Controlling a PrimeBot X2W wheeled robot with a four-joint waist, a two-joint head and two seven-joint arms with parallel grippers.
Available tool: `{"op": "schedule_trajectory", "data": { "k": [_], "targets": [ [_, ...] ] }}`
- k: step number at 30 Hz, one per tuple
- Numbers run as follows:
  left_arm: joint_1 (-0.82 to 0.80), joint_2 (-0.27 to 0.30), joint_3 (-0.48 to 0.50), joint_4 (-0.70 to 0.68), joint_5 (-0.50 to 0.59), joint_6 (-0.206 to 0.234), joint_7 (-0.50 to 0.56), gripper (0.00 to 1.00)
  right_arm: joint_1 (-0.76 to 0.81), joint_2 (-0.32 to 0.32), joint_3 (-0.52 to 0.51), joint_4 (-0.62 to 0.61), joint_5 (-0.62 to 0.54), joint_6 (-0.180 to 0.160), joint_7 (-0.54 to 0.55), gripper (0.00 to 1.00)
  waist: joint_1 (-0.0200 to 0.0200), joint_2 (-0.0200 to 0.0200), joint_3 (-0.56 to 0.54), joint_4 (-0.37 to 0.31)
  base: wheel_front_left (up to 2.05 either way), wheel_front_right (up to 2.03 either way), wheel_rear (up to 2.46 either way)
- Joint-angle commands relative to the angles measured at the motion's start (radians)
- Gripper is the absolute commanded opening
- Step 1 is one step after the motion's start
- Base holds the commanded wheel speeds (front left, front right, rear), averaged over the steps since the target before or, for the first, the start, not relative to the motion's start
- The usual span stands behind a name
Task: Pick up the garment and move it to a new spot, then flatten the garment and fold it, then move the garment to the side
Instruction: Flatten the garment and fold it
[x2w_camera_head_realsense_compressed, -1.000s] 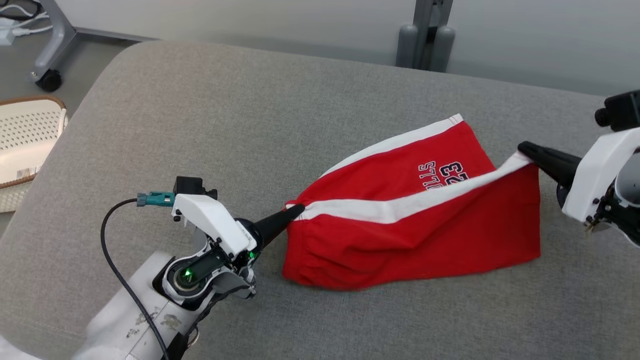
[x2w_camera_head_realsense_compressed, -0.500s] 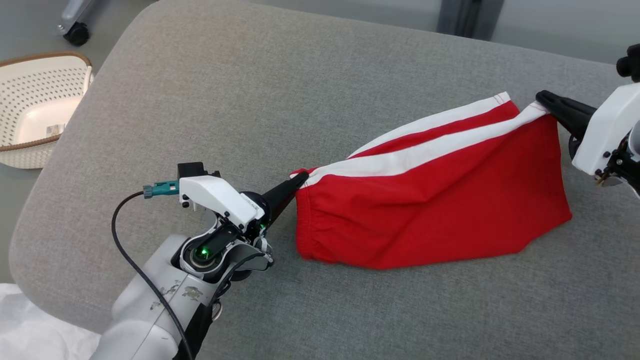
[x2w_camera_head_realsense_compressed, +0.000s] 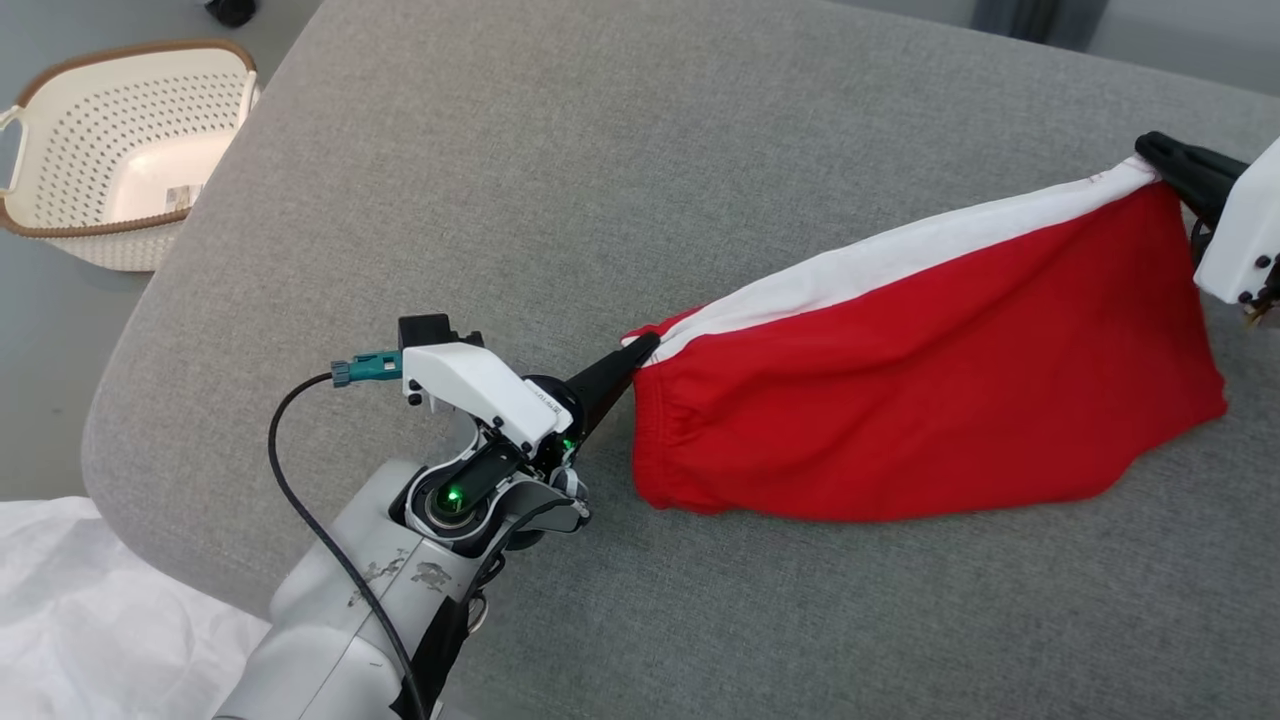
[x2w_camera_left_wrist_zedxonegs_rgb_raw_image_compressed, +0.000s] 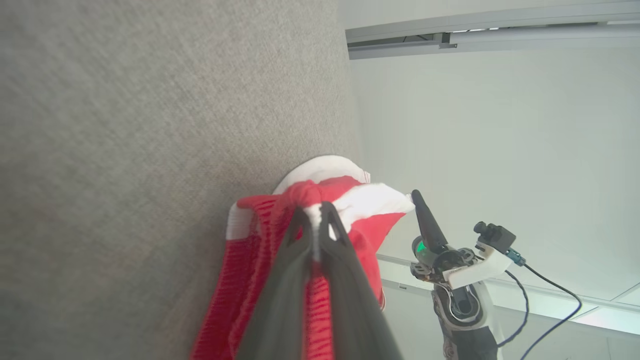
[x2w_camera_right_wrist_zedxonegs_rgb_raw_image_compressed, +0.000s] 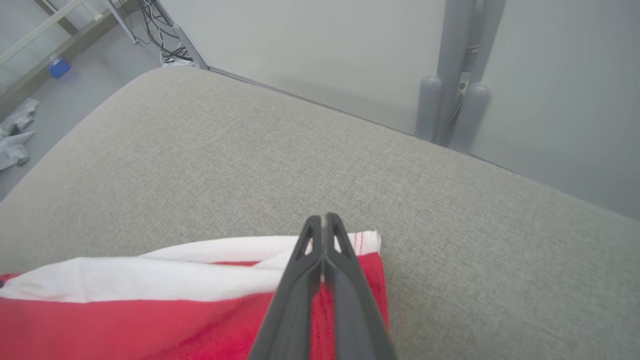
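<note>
The shorts (x2w_camera_head_realsense_compressed: 920, 400) hang stretched, lower edge on the surface (x2w_camera_head_realsense_compressed: 600, 150). The left fingers (x2w_camera_head_realsense_compressed: 625, 362) clamp the waistband corner and the right fingers (x2w_camera_head_realsense_compressed: 1170, 162) the hem corner. Both pinches look thin, so a hard outward pull could slip a corner free.

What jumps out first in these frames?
The red shorts, stretched by their white-striped edge over the middle and right of the grey cushion. The left claw is shut on the waistband end and the right claw on the opposite end, at the head view's right edge. A white perforated basket sits on the floor, upper left.
</note>
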Motion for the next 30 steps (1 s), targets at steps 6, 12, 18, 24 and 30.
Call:
{"op": "schedule_trajectory", "data": {
  "k": [6, 12, 18, 24, 30],
  "targets": [
    [-0.027, -0.002, -0.016, -0.029, -0.018, -0.009, -0.019, 0.0, -0.042, -0.007, 0.021, 0.019, -0.029, 0.001, -0.001, 0.0, 0.0, 0.0, 0.038, 0.032, 0.0, 0.0, 0.0],
    [-0.03, -0.002, -0.05, -0.08, -0.051, -0.01, -0.064, 0.0, -0.062, -0.011, 0.033, 0.05, -0.057, 0.001, -0.007, 0.0, 0.0, 0.0, 0.064, 0.046, 0.0, 0.0, 0.0],
    [-0.034, -0.002, -0.086, -0.095, -0.071, -0.01, -0.096, 0.0, -0.059, -0.001, 0.036, 0.094, -0.035, 0.0, -0.034, 0.48, 0.0, 0.0, 0.071, 0.051, 0.0, 0.0, 0.0],
    [-0.052, -0.002, -0.115, -0.062, -0.06, -0.01, -0.128, 0.9, -0.051, 0.027, 0.04, 0.149, -0.026, 0.0, -0.054, 1.0, 0.0, 0.0, 0.066, 0.044, 0.0, 0.0, 0.0],
    [-0.068, -0.001, -0.134, -0.001, -0.048, -0.01, -0.174, 1.0, -0.03, 0.03, 0.042, 0.163, -0.026, 0.0, -0.092, 1.0, 0.0, 0.0, 0.035, 0.025, 0.0, 0.0, 0.0]
  ]
}}
